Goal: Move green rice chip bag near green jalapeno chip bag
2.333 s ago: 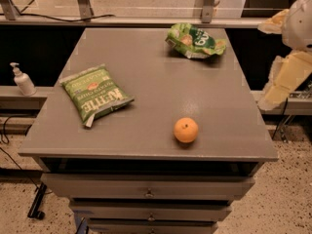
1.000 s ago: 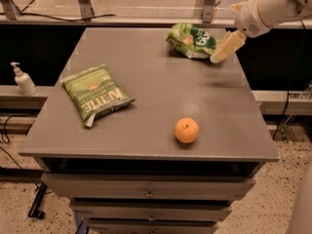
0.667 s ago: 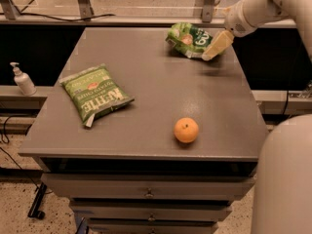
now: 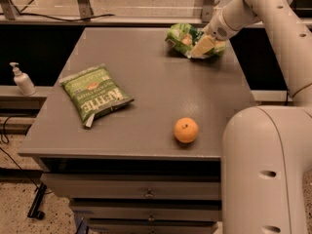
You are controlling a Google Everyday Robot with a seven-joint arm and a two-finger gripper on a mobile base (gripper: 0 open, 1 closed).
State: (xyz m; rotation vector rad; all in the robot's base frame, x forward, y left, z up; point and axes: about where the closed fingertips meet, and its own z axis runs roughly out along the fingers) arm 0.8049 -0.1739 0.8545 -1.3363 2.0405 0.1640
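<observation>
The green rice chip bag point(image 4: 181, 36) is glossy, bright green and wrinkly, and lies at the far right of the grey table point(image 4: 146, 82). My gripper point(image 4: 202, 47) reaches down from the upper right and sits on the bag's right part, covering it. The green jalapeno chip bag point(image 4: 95, 92) is flat and darker green with white lettering. It lies at the left of the table, well apart from the rice chip bag.
An orange point(image 4: 186, 129) sits near the table's front edge, right of centre. My arm's large white body point(image 4: 265, 169) fills the right foreground. A white pump bottle point(image 4: 22, 79) stands on a ledge left of the table. Drawers sit below the tabletop.
My gripper has come in from beyond the table's right side and moved left onto the rice chip bag. My arm's body now fills the right foreground. Bags and orange have not moved.
</observation>
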